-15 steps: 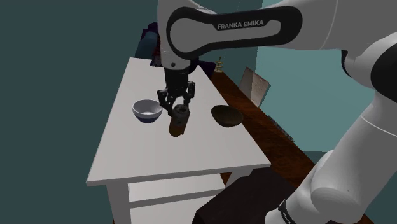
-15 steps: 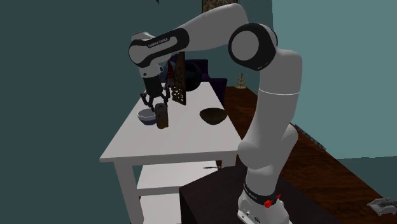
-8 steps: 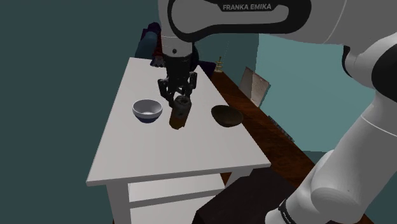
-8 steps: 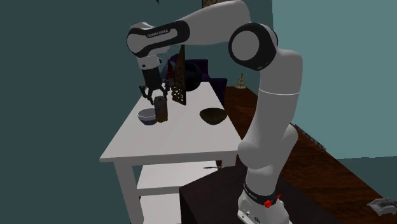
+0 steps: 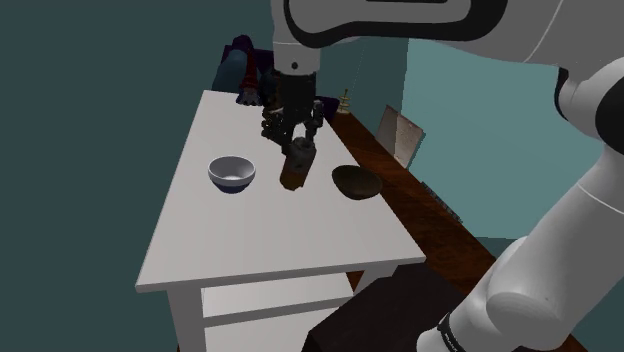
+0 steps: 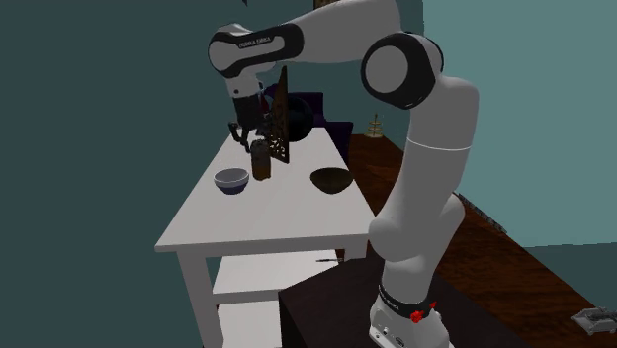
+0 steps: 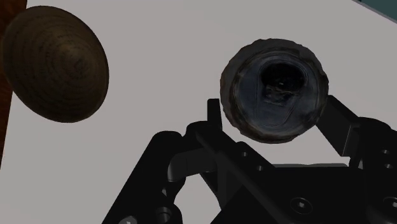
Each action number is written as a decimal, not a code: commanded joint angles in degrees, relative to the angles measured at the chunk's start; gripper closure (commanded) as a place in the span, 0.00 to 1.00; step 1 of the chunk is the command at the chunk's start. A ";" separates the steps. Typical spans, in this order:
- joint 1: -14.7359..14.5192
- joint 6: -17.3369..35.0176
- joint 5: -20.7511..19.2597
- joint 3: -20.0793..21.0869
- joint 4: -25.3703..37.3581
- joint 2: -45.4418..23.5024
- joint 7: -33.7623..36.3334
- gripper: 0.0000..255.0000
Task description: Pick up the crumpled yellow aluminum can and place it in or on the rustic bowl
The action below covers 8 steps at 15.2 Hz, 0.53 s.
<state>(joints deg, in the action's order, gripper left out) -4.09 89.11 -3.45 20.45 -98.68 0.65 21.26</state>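
The pincer (image 5: pixel 296 145) is clamped on the dark crumpled can (image 5: pixel 296 170), which hangs upright beneath it, long axis along the fingers. The brown rustic bowl (image 5: pixel 355 182) sits lower on the desk (image 5: pixel 230 250) — sideways past one finger, apart.

My claw (image 7: pixel 275 119) is all black, on a white arm (image 5: pixel 560 260) with dark joints. The can (image 7: pixel 275 89) is dull brown down its side and dark grey on top, with a black mouth. The wooden bowl (image 7: pixel 54 63) is dark brown with ringed grain. The other bowl (image 5: pixel 231 173) is white, blue low on the outside. The table (image 5: pixel 250 240) is white and the walls (image 5: pixel 80 120) are teal.
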 commanded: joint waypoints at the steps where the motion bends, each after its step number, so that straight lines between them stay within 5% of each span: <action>1: 1.35 -0.25 0.01 -1.38 -0.85 1.36 -2.87 1.00; 8: 5.94 -0.08 -0.75 -6.73 -3.87 5.10 -12.89 1.00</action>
<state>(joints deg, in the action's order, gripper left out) 0.92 88.45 -3.95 14.84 -101.54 5.15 10.46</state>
